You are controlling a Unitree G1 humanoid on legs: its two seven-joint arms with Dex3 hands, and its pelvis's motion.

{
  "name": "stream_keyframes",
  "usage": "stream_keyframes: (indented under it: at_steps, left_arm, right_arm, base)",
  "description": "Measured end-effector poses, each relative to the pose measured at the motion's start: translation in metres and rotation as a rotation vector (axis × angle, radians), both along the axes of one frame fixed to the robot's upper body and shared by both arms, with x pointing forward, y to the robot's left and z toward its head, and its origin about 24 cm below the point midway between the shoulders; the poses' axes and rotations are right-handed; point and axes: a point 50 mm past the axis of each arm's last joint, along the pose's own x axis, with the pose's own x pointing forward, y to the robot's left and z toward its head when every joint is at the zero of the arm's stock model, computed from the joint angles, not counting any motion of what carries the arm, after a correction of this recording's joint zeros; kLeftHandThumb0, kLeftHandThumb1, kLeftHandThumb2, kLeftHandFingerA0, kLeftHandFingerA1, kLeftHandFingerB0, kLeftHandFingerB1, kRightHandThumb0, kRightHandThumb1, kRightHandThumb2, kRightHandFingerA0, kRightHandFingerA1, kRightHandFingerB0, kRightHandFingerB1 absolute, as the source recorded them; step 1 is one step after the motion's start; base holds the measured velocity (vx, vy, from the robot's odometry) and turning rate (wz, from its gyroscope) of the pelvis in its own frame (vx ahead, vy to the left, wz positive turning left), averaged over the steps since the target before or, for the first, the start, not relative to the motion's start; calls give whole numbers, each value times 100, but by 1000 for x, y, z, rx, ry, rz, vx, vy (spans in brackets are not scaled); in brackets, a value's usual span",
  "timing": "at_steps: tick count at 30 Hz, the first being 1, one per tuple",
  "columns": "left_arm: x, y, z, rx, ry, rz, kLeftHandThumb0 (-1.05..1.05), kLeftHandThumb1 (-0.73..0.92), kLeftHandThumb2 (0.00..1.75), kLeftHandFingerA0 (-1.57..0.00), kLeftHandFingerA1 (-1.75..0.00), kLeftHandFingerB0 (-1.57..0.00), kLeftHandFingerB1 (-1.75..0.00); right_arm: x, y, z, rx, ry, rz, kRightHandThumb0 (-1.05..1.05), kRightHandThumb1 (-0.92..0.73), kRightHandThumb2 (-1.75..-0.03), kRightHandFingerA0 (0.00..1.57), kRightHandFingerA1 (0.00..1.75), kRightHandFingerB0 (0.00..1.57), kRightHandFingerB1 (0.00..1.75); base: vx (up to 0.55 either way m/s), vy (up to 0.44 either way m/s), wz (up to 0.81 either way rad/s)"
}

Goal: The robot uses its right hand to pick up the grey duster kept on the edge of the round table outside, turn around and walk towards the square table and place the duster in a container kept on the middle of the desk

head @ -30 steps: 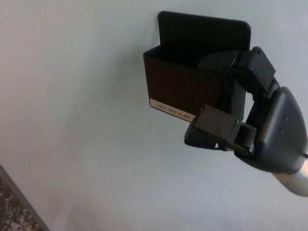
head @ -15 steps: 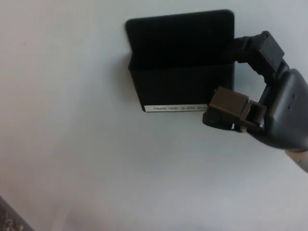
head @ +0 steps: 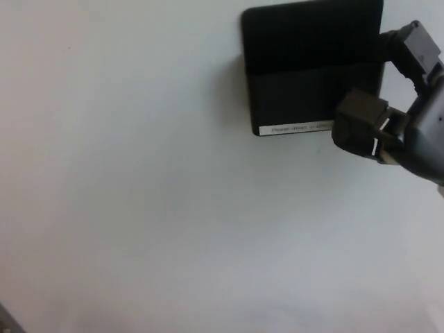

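A black container (head: 305, 90) with a white label strip along its front lower edge stands on the white table (head: 173, 208), at the top right of the head view. My right hand (head: 406, 118) hangs at the container's right front corner. Its thumb and fingers are apart, with nothing visible between them. The thumb tip (head: 361, 128) overlaps the container's front right corner. No grey duster shows anywhere; the inside of the container is too dark to make out. My left hand is out of the picture.
The pale tabletop fills nearly the whole picture. A sliver of darker floor (head: 5, 320) shows at the bottom left corner, marking the table's edge there.
The whole picture has shifted, so the camera moved. Relative to the container, my right hand has drawn back from over its front to its right corner.
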Motion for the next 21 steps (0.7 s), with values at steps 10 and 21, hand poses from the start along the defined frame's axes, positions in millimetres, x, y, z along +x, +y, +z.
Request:
stream_keyframes:
  at_steps: [10,21]
  left_arm:
    - [-3,-6,1,3,-6,-13,7,58,102,-98,-104,-90,-88]
    - [-2,-7,0,-1,-9,-18,8,60,95,-100,-104,-91,-87]
  right_arm:
    - [-19,12,4,40,-48,46,-41,-63,-59,87,162,76,78]
    - [-96,21,-27,77,64,164,-90,-55,-95,0,10,0,20]
  base:
    - [-12,-46,2]
    - [1,-12,1]
